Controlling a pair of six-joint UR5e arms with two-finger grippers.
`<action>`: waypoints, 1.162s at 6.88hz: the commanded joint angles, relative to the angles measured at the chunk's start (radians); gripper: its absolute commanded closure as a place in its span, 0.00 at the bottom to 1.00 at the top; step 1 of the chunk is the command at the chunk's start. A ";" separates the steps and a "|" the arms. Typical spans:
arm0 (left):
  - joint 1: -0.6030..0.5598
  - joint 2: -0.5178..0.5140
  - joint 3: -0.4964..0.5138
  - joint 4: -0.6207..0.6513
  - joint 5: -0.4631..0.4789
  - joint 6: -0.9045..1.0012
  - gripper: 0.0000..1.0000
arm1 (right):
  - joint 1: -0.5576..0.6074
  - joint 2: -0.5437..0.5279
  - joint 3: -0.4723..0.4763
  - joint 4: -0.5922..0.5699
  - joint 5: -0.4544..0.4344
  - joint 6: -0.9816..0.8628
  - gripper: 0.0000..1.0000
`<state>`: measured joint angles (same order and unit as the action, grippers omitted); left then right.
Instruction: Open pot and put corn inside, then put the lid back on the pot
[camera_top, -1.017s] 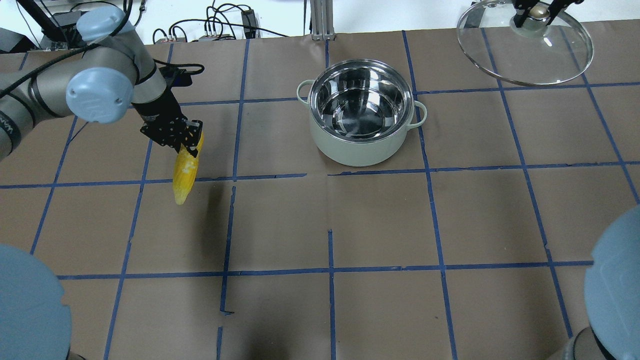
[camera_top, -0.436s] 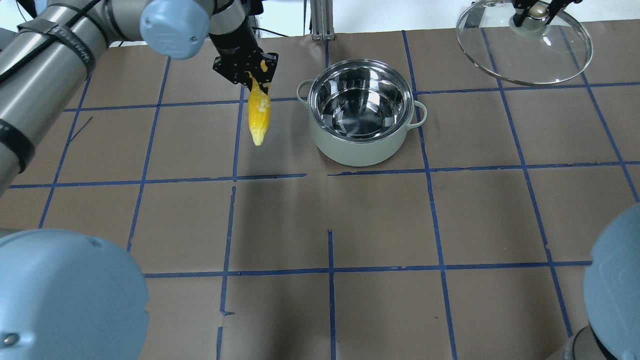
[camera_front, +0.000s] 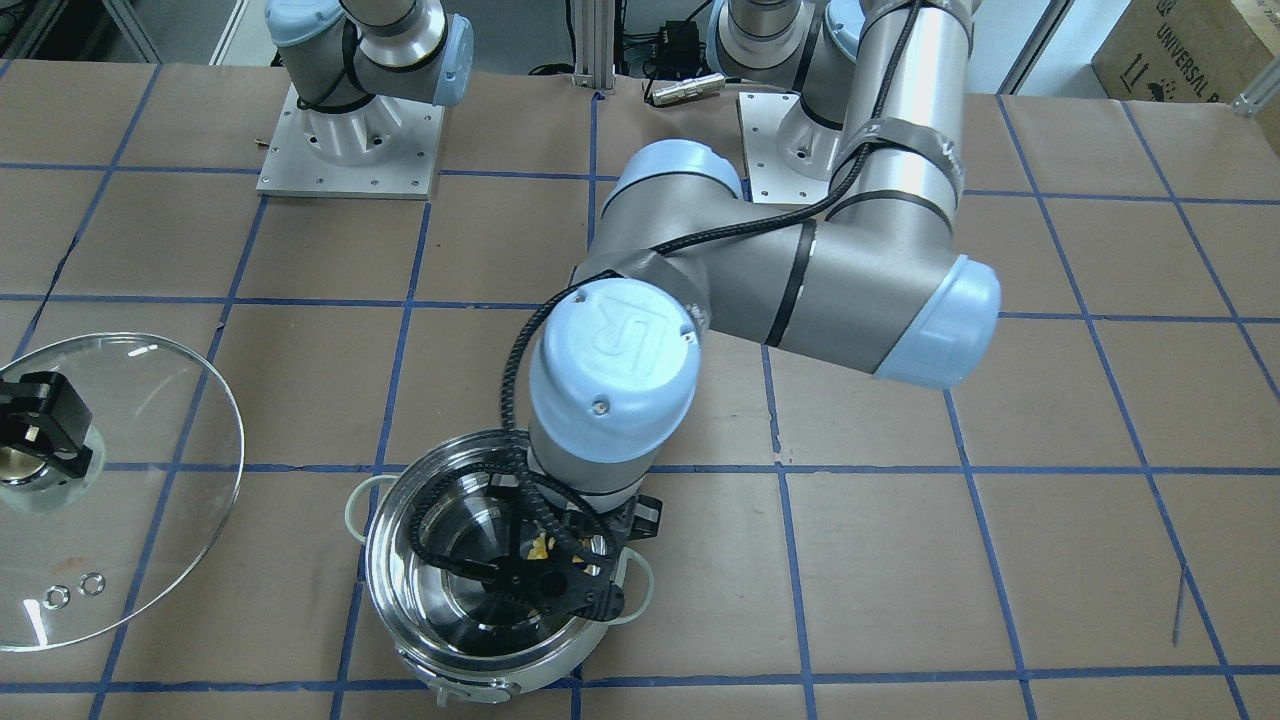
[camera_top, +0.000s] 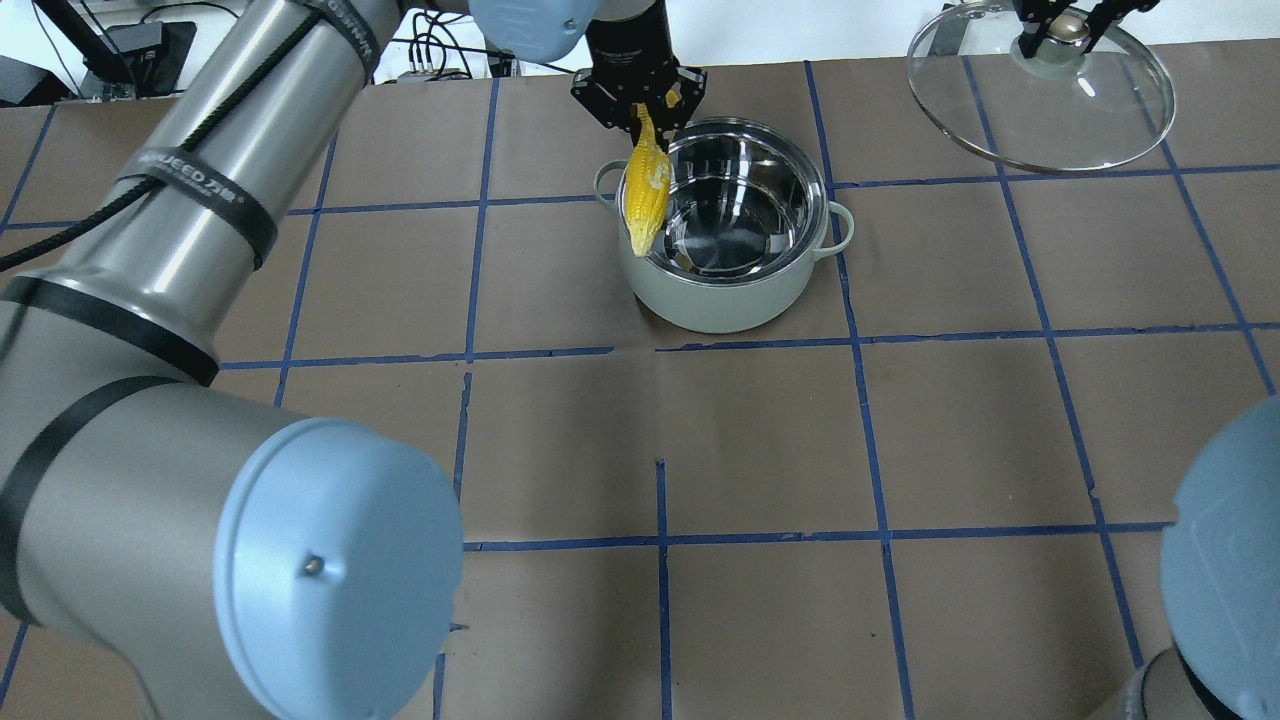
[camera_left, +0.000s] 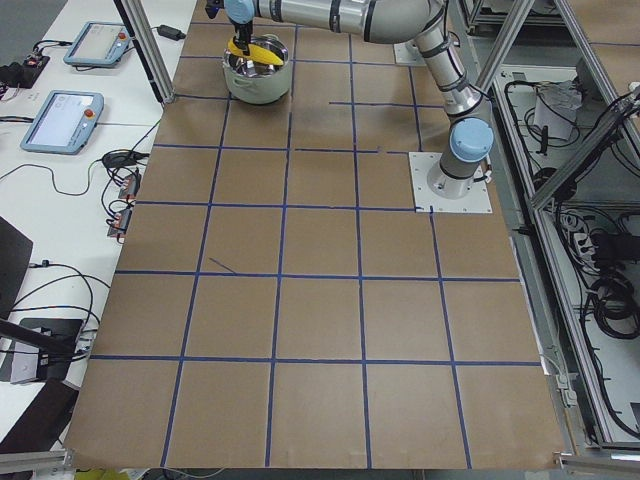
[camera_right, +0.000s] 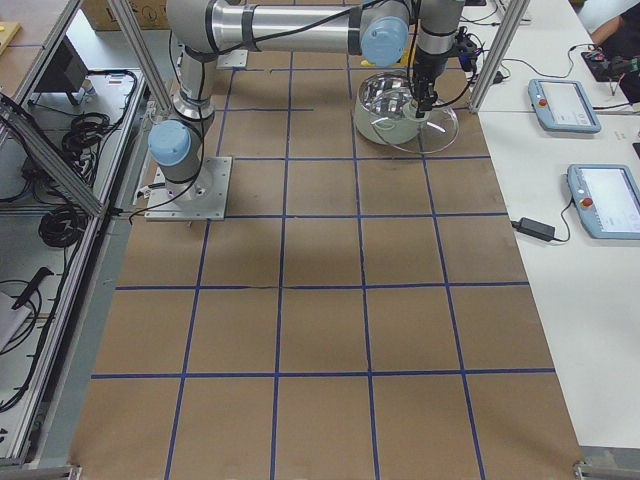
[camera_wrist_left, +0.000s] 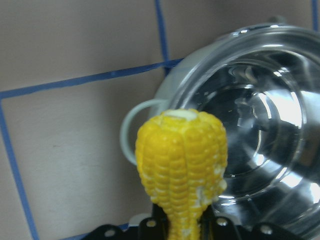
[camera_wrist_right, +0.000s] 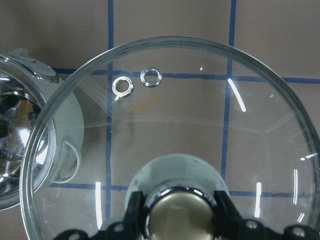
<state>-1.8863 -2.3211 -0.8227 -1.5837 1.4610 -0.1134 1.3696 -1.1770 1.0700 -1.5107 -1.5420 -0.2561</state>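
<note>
The steel pot (camera_top: 720, 300) stands open at the far middle of the table; it also shows in the front view (camera_front: 372, 560) and the left wrist view (camera_wrist_left: 260, 75). My left gripper (camera_top: 640, 100) is shut on the corn (camera_top: 645, 195), which is roughly level over the pot's left rim. The corn is at the lower middle of the left wrist view (camera_wrist_left: 181, 160). My right gripper (camera_top: 1065, 25) is shut on the knob of the glass lid (camera_top: 1040, 110) and holds it at the far right, clear of the pot. The lid fills the right wrist view (camera_wrist_right: 200, 125).
Brown paper with a blue tape grid covers the table (camera_top: 760, 450). Cables and an aluminium post (camera_top: 640, 40) lie along the far edge. My left arm's wrist (camera_front: 610, 380) hangs over the pot in the front view.
My left gripper has carried the corn from the table's left side rightward and farther away, to above the pot's left rim. The right gripper still holds the lid.
</note>
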 joint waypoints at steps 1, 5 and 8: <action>-0.037 -0.070 0.047 -0.018 -0.001 -0.025 0.86 | 0.009 0.002 0.002 -0.002 0.000 0.000 0.92; -0.042 -0.133 0.060 0.109 -0.014 -0.029 0.32 | 0.096 -0.015 0.022 0.009 -0.019 0.125 0.92; -0.031 -0.118 0.046 0.096 -0.007 -0.019 0.00 | 0.125 -0.004 0.027 -0.005 -0.017 0.164 0.92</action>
<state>-1.9256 -2.4494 -0.7724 -1.4851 1.4528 -0.1391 1.4886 -1.1864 1.0959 -1.5129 -1.5600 -0.0984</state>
